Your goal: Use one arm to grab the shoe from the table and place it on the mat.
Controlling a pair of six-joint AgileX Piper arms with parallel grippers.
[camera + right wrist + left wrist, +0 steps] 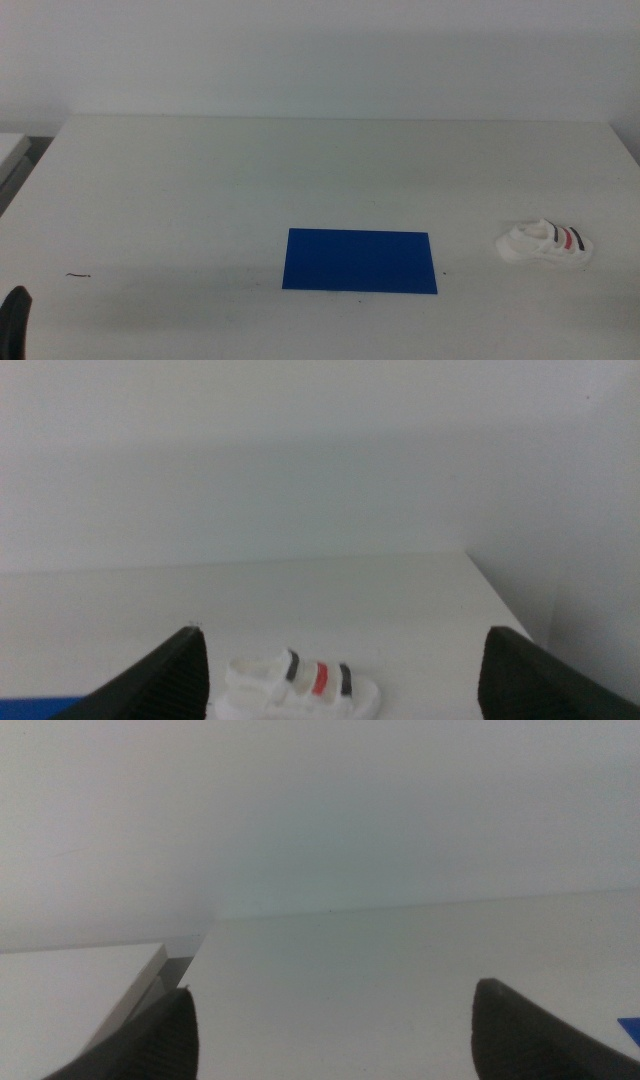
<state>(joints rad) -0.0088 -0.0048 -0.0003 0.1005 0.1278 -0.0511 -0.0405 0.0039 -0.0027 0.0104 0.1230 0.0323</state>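
Right end effector point(340, 670) is wide open and empty, jaws spread well apart in its wrist view; it's out of the middle view, so it waits off the near right of the table point(200, 180). Left end effector point(330, 1030) is likewise spread wide with nothing between the jaws; only a dark sliver of it shows at the near left corner in the middle view point(14, 320).

Shoe point(546, 243) lies on the table at the right side, just right of the mat point(360, 261), apart from it, not touching. Same shoe in the right wrist view point(295, 685) sits between the right jaws and a little ahead of them, so it lies straight in front of that end effector. Long axis runs roughly left-right across the table, strapped part toward the right, so it lies crosswise to the right arm's approach. Shoe is not visible in the left wrist view; only a blue corner of the mat point(631, 1028) shows there.

Right arm is clearly nearer; left is well apart, with the mat between it and the shoe. Judgement: grasp not yet begun, task at its start. Likely next move is the right end effector going forward and down over the shoe, jaws closing across its narrow width, then carrying it left onto the mat.
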